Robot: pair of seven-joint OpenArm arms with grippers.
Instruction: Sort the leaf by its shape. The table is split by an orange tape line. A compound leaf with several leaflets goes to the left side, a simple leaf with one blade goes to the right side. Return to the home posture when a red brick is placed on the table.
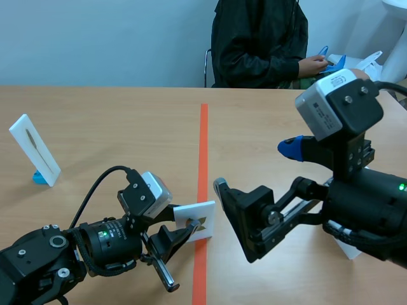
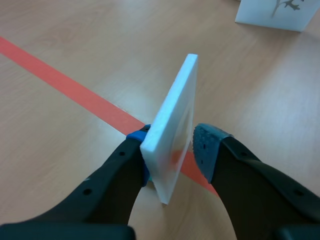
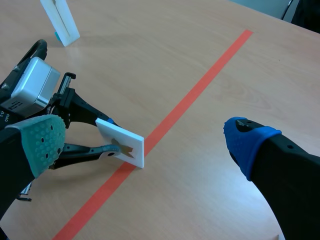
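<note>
Far left, well apart from the rest: a white card with a slender leaf (image 1: pixel 35 150), standing in a blue foot. Nearer the middle, the left gripper (image 2: pixel 172 140), closed on the leaf card (image 1: pixel 197 223), a pad (image 2: pixel 209 145) against each face, holding it tilted right over the orange tape line (image 1: pixel 203 159). On its face a brown leaf (image 3: pixel 123 147), too small to call compound or simple. Right of the line, the right gripper (image 1: pixel 254 166), spread wide, gripping nothing, aimed toward the held card. Farther right, another white card (image 2: pixel 272 12) bearing a branching sprig.

Judged mid-sort: card in hand, not yet set down on either side. Next, likely: read the blade; carry left for several leaflets, right for a single one; set down clear of the tape, letting go only once steady. No red brick in view, so no call for home posture
</note>
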